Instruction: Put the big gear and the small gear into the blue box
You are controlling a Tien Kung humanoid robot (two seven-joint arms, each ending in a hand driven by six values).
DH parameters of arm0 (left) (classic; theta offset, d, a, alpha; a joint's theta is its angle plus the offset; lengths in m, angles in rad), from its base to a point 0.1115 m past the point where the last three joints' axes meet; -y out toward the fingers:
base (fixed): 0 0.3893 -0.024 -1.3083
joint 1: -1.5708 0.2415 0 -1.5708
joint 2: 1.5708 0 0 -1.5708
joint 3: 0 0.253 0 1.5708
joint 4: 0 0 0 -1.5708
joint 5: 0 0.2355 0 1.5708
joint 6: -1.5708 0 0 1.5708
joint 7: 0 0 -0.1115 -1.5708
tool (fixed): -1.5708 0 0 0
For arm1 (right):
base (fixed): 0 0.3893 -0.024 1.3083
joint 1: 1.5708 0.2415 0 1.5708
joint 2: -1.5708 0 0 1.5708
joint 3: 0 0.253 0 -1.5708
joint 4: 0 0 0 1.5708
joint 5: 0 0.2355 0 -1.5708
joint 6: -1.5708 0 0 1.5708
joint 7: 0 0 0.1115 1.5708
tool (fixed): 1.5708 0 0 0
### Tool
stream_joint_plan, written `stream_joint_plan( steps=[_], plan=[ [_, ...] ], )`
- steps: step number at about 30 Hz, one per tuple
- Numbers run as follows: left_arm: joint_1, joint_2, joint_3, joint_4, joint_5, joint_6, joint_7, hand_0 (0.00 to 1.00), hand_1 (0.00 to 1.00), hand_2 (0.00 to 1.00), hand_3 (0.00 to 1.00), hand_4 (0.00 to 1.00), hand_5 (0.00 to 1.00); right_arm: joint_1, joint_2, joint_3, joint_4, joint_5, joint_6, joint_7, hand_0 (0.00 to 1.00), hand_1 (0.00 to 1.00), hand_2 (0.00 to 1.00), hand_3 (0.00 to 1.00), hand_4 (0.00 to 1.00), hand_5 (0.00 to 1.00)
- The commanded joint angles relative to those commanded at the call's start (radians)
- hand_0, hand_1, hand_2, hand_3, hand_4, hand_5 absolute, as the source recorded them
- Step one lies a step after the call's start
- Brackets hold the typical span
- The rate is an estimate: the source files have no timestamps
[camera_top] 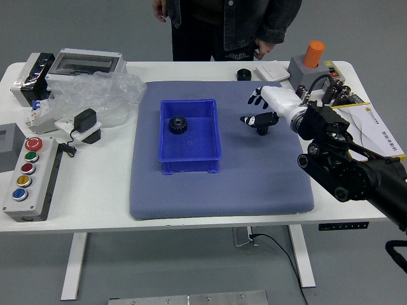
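One black, toothed gear [178, 125] in the box [189, 166], another [262, 131], perhaps smaller, by the spread right hand [251, 109].

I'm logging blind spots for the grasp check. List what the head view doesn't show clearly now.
- Small gear: head view, partly covered by the right hand; contact unclear.
- Person: head view, head cut off by the top edge.
- Yellow box: head view, partly behind the right arm.
- Left arm: head view, outside the frame.
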Motion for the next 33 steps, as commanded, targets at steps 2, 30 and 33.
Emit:
stream_joint_plan(
  steps=[2, 30, 33],
  plan=[
    [0.0, 0.0, 0.0, 0.0, 0.0, 0.0, 0.0, 0.731, 0.682, 0.714, 0.716, 0.439, 0.014, 0.011, 0.011, -0.011, -0.043, 0.007, 0.002, 0.005, 0.622, 0.549, 0.65, 0.668, 0.753, 0.431],
    [0.003, 0.001, 0.007, 0.0, 0.001, 0.0, 0.002, 0.731, 0.681, 0.715, 0.716, 0.442, 0.014, 0.06, 0.099, -0.065, -0.309, 0.039, 0.015, 0.014, 0.622, 0.547, 0.656, 0.68, 0.719, 0.384],
    [0.003, 0.001, 0.008, 0.0, 0.001, 0.0, 0.002, 0.731, 0.679, 0.716, 0.716, 0.442, 0.013, 0.058, 0.105, -0.066, -0.311, 0.038, 0.011, 0.013, 0.605, 0.528, 0.641, 0.667, 0.706, 0.376]
  ],
)
